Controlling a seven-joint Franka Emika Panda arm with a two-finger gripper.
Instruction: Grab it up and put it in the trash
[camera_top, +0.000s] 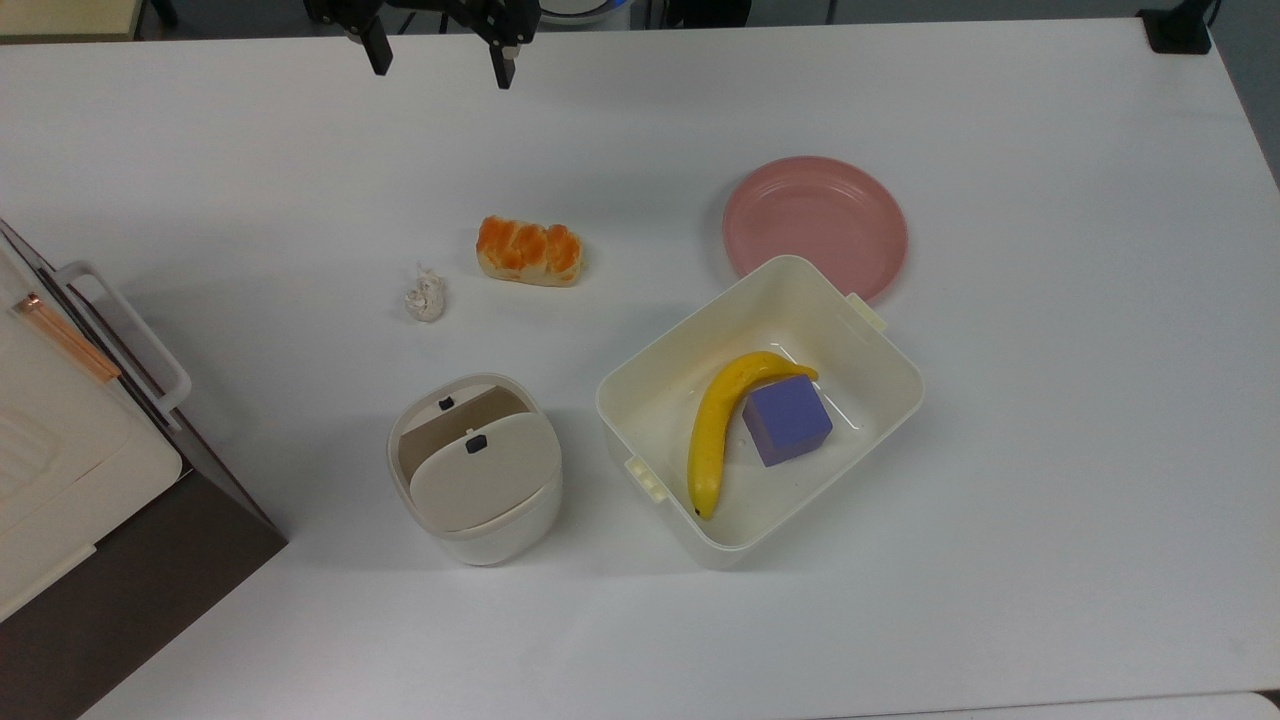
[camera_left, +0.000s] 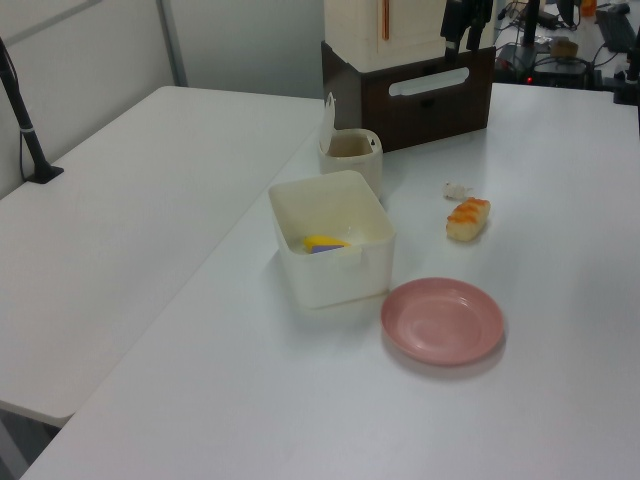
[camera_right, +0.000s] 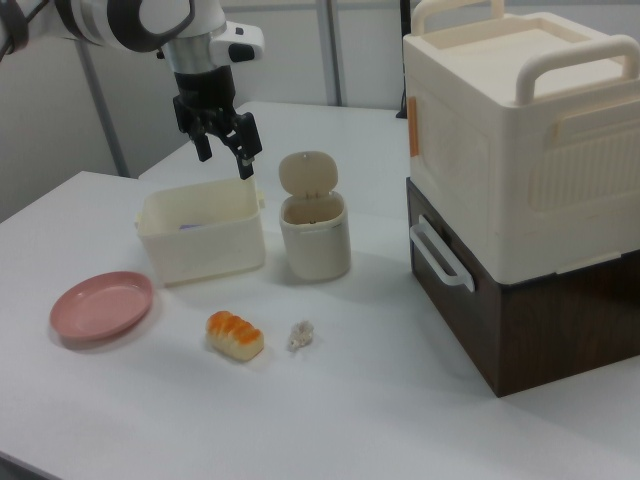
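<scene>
I have the white desk (camera_top: 1050, 500) laid out wide in front of me. Going by size: the boxy cream unit on a dark brown base (camera_right: 510, 200) stands at the top view's left edge, well clear of my path. The rectangular cream tub (camera_top: 640, 395) holds a banana (camera_top: 712, 430) and a purple block (camera_top: 787, 420); the pink plate (camera_top: 815, 225) touching its far corner is bare. The trash (camera_top: 475, 470) stands just beside the tub on the top view's left, its hinged lid standing open so the opening shows; I cannot tell whether anything is inside.

My gripper (camera_top: 437, 58) hangs high at the top view's upper edge, fingers spread wide with nothing between them. The paper wad (camera_top: 426, 297) lies on the bare desk almost straight below it in the top view, well apart, with the trash further along the same line. The orange-glazed bread (camera_top: 529, 251) lies near the wad on the top view's right. The wad is lumpy, slightly longer along that same line, so I judge any finger angle will do.
</scene>
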